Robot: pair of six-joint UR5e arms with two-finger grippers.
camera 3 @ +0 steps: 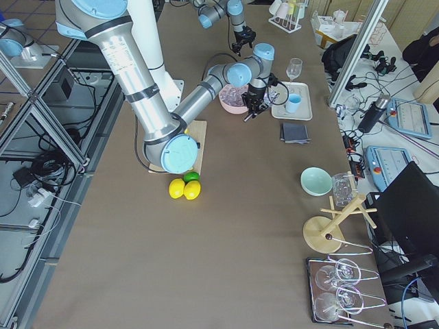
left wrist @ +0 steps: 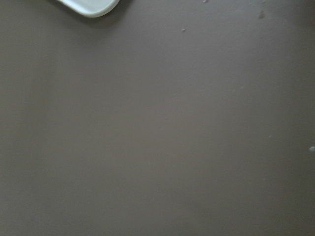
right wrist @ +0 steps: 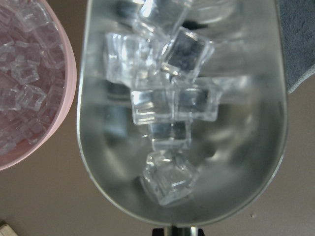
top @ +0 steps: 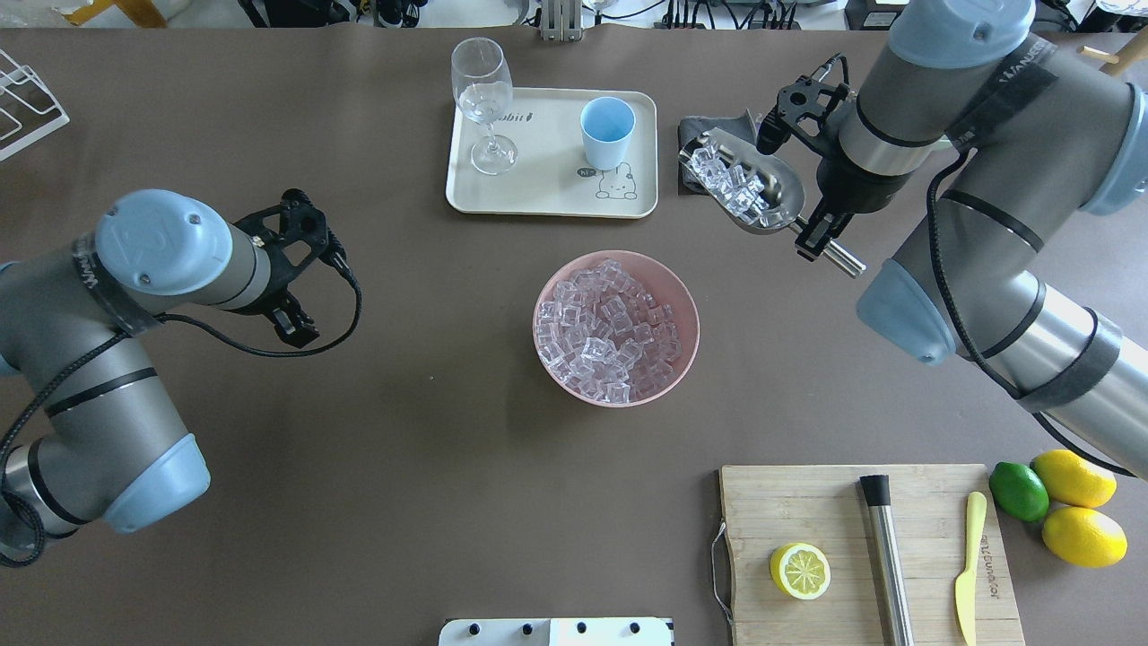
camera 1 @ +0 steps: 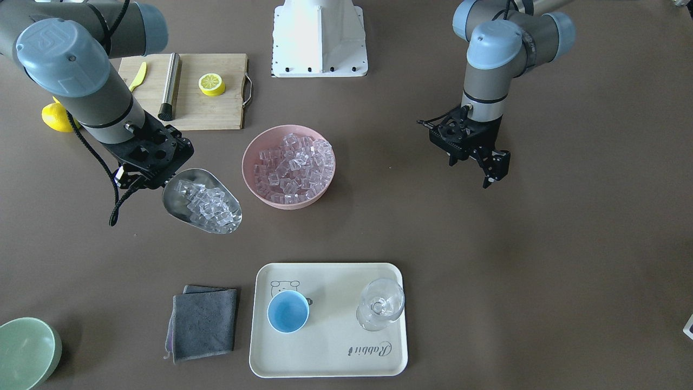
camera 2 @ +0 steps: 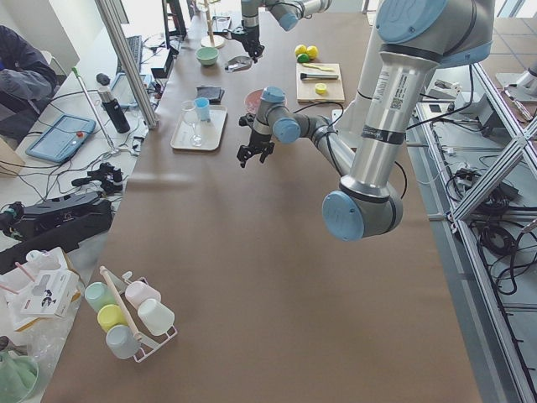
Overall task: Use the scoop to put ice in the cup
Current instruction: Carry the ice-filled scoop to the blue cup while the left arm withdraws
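My right gripper (top: 818, 235) is shut on the handle of the steel scoop (top: 787, 193) and holds it above the table. Several clear ice cubes (top: 731, 179) lie in the trough, which fills the right wrist view (right wrist: 231, 162). The scoop (camera 1: 178, 197) hangs between the pink bowl (camera 1: 288, 203) of ice and the grey cloth. The light-blue cup (top: 607, 133) stands upright and empty on the cream tray (top: 547, 193), left of the scoop in the overhead view. My left gripper (top: 294, 325) hangs open and empty over bare table, far from them.
A stemmed glass (top: 484, 99) stands on the tray beside the cup. The folded grey cloth (camera 1: 203, 322) lies by the tray. A cutting board (top: 807, 502) holds a lemon half, a steel cylinder and a yellow knife. A green bowl (camera 1: 24, 352) sits near a table edge.
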